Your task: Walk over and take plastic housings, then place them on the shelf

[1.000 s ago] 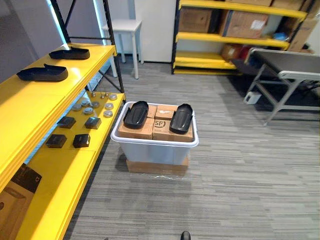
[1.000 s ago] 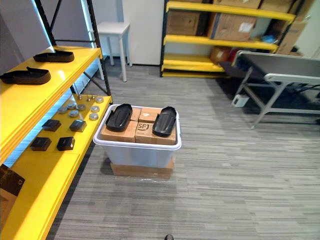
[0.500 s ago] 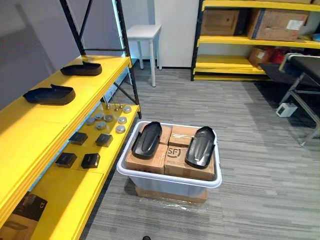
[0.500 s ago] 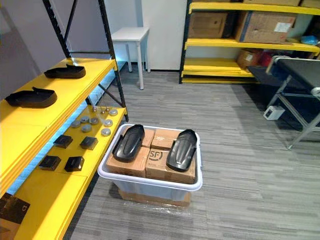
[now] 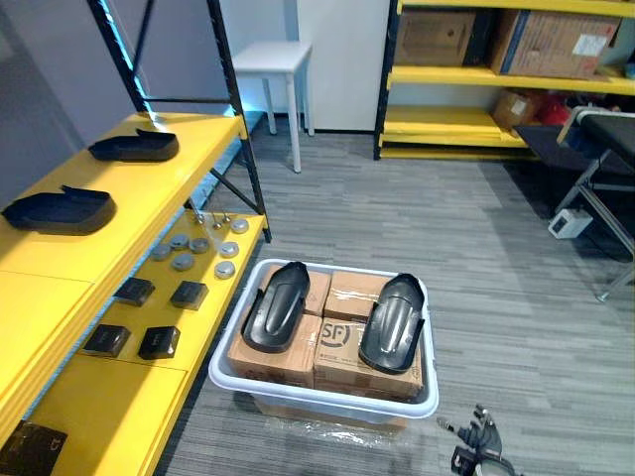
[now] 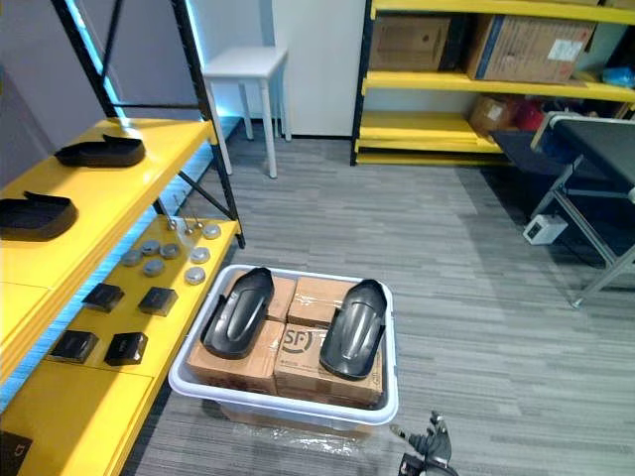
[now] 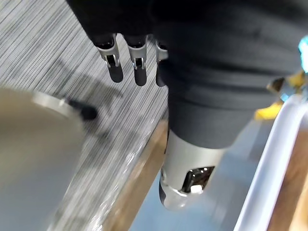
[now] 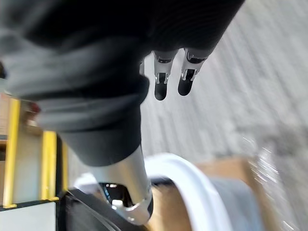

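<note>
- Since the earlier frame the camera has closed in on the white bin [image 5: 317, 401]; its contents are unshifted.
- Yellow shelf [image 5: 159, 193]: left of the bin, carrying the rear shelved housing [image 5: 134, 147] and the front shelved housing [image 5: 60, 210].
- Cardboard boxes [image 5: 342, 352]: fill the bin.
- Left housing [image 5: 276, 305], right housing [image 5: 392, 322]: apart, atop those boxes.
- Left hand [image 7: 137, 65], right hand [image 8: 163, 79]: beside the bin, fingers loose, holding nothing.
</note>
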You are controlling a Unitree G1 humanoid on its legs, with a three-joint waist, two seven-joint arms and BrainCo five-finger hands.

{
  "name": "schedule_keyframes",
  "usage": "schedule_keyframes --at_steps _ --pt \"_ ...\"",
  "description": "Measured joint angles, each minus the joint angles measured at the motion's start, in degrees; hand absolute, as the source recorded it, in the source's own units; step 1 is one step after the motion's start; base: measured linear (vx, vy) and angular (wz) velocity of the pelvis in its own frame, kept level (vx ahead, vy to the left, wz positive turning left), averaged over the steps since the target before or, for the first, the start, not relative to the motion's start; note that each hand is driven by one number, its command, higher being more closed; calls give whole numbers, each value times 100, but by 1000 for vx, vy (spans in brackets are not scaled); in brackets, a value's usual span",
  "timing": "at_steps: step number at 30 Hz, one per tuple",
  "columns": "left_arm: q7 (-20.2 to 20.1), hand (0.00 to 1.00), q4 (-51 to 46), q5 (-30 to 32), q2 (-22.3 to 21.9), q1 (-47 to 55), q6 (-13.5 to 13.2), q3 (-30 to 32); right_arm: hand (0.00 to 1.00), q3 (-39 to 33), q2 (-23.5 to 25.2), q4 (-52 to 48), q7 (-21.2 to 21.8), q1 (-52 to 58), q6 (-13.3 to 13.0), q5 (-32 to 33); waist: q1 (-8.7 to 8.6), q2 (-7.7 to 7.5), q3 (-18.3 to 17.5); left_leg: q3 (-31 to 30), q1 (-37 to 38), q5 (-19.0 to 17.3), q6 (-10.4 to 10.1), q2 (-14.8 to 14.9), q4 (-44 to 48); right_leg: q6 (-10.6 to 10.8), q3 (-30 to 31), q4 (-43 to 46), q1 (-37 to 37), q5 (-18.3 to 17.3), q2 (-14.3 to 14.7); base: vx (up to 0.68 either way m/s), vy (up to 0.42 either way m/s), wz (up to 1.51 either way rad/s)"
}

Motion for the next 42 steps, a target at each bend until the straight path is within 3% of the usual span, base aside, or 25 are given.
schedule_keyframes --at_steps 6,8,11,14,16,18,21,22,27,36,42 --pt "126 0 -198 -118 194 -412 -120 -394 0 -60 -291 -77 -642 -1898 8 -15 270 32 809 -281 -848 35 4 -148 535 1 -120 4 -487 144 -145 -46 43 20" --pt "156 0 -222 -181 243 -630 -186 -489 0 -57 -816 546 -924 -3181 13 -19 379 123 1127 -349 -1239 -33 38 -183 888 4 -132 13 -678 226 -182 -116 67 12" --pt "180 0 -169 -232 352 -729 -197 -722 0 -39 -1637 1793 -1074 -4496 14 30 521 280 1222 -388 -1685 -198 127 -205 1222 48 -101 8 -976 337 -202 -85 75 -2" --pt "214 0 67 -333 529 -808 -179 -1058 0 230 -2281 2814 -1063 -5080 35 247 582 321 1258 -464 -2072 -285 187 -234 1538 90 -114 -10 -1183 430 -225 -38 86 3" --pt "238 0 123 -389 542 -843 -177 -1125 0 313 -2559 3224 -1033 -5264 92 291 607 362 1283 -507 -2267 -328 230 -254 1695 126 -123 -15 -1278 473 -240 -26 70 8" --pt "263 0 244 -561 547 -952 -187 -1357 0 429 -2923 3692 -968 -5511 188 360 613 512 1356 -612 -2563 -434 279 -286 1973 165 -132 -5 -1404 530 -256 -53 98 12" --pt "353 0 373 -671 594 -1090 -191 -1567 0 569 -3064 4044 -950 -5716 318 366 660 555 1379 -649 -2898 -519 328 -290 2192 177 -133 19 -1645 578 -256 -74 87 2" --pt "371 0 383 -679 603 -1129 -188 -1643 100 635 -3116 4179 -934 -5760 386 365 681 582 1393 -685 -2976 -559 342 -296 2210 181 -143 16 -1707 606 -255 -48 34 2" --pt "404 0 611 -783 616 -1315 -184 -1827 100 862 -3303 4402 -996 -5799 457 327 736 630 1413 -783 -3212 -592 357 -314 2299 164 -249 21 -1856 642 -253 -47 18 6" --pt "418 0 710 -809 654 -1436 -193 -1947 100 1074 -3581 4855 -566 -5993 633 227 734 631 1413 -818 -3231 -458 338 -324 2133 157 -304 14 -1919 640 -242 12 -9 3" --pt "563 0 253 -865 597 -1428 -241 -1926 100 1064 -3462 4840 -545 -5947 765 -295 721 651 1422 -855 -2676 -247 327 -418 1736 127 -429 -89 -1447 621 -313 47 -19 12"
